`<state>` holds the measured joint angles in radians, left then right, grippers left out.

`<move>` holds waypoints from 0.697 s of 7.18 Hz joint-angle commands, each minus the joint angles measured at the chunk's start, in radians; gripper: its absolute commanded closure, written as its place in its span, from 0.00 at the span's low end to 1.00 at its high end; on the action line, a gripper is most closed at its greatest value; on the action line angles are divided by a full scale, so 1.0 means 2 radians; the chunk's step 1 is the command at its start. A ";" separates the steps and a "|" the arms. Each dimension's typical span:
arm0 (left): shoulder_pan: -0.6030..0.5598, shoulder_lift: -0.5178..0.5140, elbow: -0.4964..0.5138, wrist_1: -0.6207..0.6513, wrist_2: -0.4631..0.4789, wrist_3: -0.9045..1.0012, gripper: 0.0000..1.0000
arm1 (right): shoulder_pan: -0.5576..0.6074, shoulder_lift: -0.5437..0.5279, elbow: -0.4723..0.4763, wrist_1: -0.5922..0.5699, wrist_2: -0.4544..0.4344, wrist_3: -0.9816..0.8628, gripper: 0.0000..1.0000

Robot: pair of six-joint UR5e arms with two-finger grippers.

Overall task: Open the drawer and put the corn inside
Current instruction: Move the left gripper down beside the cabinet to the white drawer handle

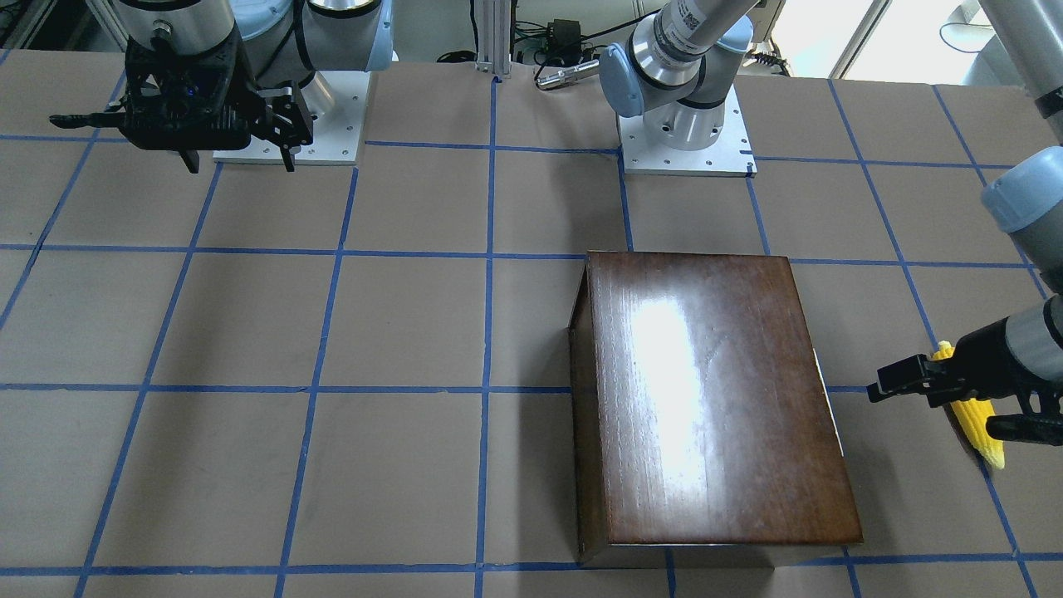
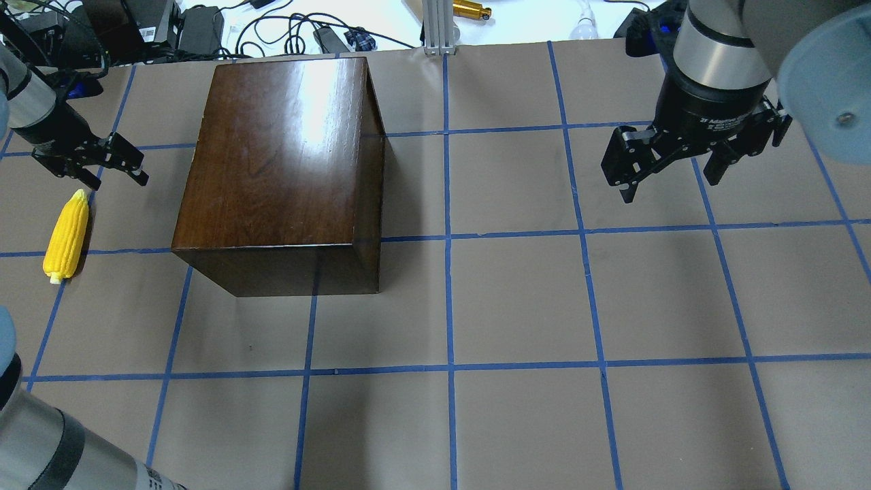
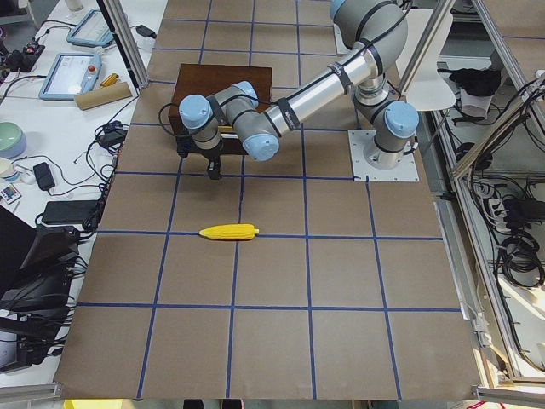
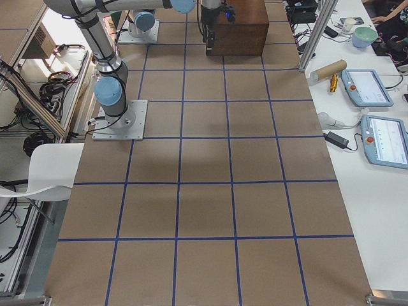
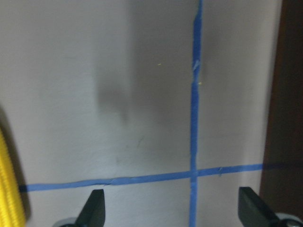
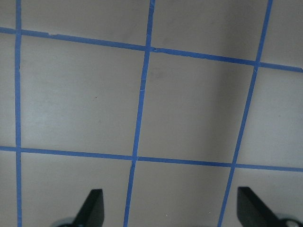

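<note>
The dark-brown wooden box (image 2: 279,163) stands on the table, also in the front view (image 1: 714,399). Its drawer is shut, and the front panel faces my left and barely shows. The yellow corn (image 2: 67,235) lies on the table left of the box and is also seen in the front view (image 1: 976,419) and the left side view (image 3: 228,232). My left gripper (image 2: 133,170) is open and empty between corn and box; its wrist view (image 5: 173,208) shows bare table between the fingers. My right gripper (image 2: 670,180) is open and empty, raised far right of the box.
The table (image 2: 517,299) is brown paper with a blue tape grid. The arm base plates (image 1: 685,137) stand at the robot's edge. Cables and power bricks (image 2: 204,27) lie beyond the far edge. Tablets and a cardboard tube (image 4: 328,69) sit on a side bench.
</note>
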<state>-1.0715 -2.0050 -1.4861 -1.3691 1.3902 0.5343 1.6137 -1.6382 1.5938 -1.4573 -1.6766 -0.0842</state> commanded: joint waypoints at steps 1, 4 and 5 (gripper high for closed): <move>-0.006 0.012 0.000 -0.039 -0.077 0.004 0.00 | 0.000 0.001 0.000 0.000 0.000 0.001 0.00; -0.020 0.007 -0.004 -0.040 -0.082 0.004 0.00 | 0.000 0.001 0.000 0.000 0.001 0.001 0.00; -0.020 0.002 -0.003 -0.040 -0.082 0.004 0.00 | 0.000 0.000 0.000 0.000 0.001 0.001 0.00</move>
<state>-1.1072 -1.9916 -1.4928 -1.4490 1.2285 0.5430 1.6137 -1.6374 1.5938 -1.4573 -1.6752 -0.0832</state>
